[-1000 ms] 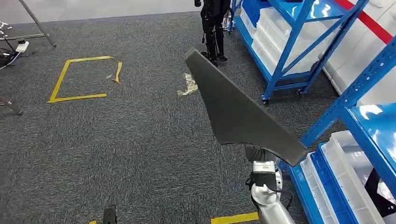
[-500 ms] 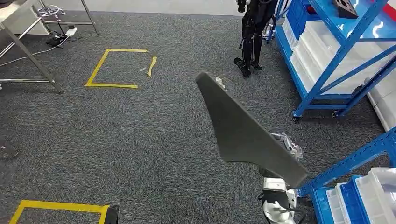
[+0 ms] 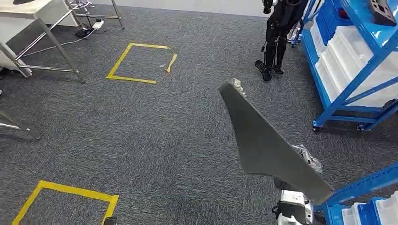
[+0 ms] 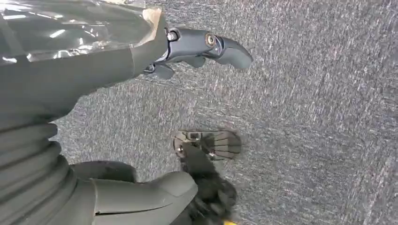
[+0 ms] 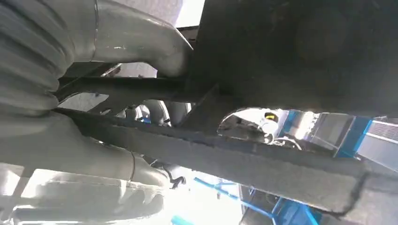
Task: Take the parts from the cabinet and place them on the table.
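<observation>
Grey foam part (image 3: 267, 145) still held, camera turned

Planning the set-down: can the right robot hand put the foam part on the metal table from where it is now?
Probably not yet. The right robot hand holds the dark foam part over carpet, while the metal table stands far off at the upper left. The way there looks open, so walking closer should do.

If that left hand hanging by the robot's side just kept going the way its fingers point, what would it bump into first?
Probably just the grey carpet. In the left wrist view, the left hand hangs with its fingers apart and holding nothing, and beyond them lies floor, with a robot's foot and leg to one side. Depth is hard to judge.
</observation>
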Action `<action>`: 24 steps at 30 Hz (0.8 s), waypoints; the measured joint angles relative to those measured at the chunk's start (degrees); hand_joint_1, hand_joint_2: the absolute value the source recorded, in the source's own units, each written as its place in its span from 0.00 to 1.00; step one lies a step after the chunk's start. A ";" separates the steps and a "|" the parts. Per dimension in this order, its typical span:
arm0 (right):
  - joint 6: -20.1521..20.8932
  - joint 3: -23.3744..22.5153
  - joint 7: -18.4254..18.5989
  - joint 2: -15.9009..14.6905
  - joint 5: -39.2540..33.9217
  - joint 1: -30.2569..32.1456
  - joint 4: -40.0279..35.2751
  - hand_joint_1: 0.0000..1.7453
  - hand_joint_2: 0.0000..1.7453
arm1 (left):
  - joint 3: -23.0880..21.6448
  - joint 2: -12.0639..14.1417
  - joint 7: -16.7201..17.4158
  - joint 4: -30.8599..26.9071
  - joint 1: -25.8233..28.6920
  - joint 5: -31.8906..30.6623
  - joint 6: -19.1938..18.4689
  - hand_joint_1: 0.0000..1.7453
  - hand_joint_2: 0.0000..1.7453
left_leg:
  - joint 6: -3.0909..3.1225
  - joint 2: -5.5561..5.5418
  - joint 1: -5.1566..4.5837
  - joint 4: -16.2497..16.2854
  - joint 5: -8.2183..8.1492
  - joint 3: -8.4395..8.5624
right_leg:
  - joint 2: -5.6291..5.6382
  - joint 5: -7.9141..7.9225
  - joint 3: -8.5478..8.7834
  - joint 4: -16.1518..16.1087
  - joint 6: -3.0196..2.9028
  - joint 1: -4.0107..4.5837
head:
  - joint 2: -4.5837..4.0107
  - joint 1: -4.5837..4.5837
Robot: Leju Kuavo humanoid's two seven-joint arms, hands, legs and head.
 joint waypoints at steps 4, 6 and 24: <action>0.00 0.11 -0.11 -0.20 -0.62 0.15 -0.07 1.00 1.00 | -0.41 1.03 -1.14 0.02 1.25 0.17 -0.15 0.00 1.00 | 1.09 -2.89 0.13 -1.12 0.80 0.68 | -1.20 -0.49 0.60 -0.11 1.21 -0.28 | 0.02 -0.07; 0.00 0.20 -0.11 -0.33 -0.59 0.12 -0.07 1.00 1.00 | -0.44 1.38 -1.64 0.02 1.73 0.46 -0.16 0.00 1.00 | 1.53 -3.96 0.41 -1.42 1.16 0.74 | 3.92 -3.05 -1.34 4.41 0.92 -0.70 | 0.02 -0.05; 2.49 5.00 0.31 1.79 0.94 -4.39 0.22 1.00 1.00 | -0.59 3.74 -4.44 0.17 4.62 2.14 -0.22 0.00 1.00 | -2.11 -5.66 1.34 16.89 -7.28 -9.15 | 4.03 -0.09 0.32 0.00 -0.31 -1.46 | 0.02 -0.37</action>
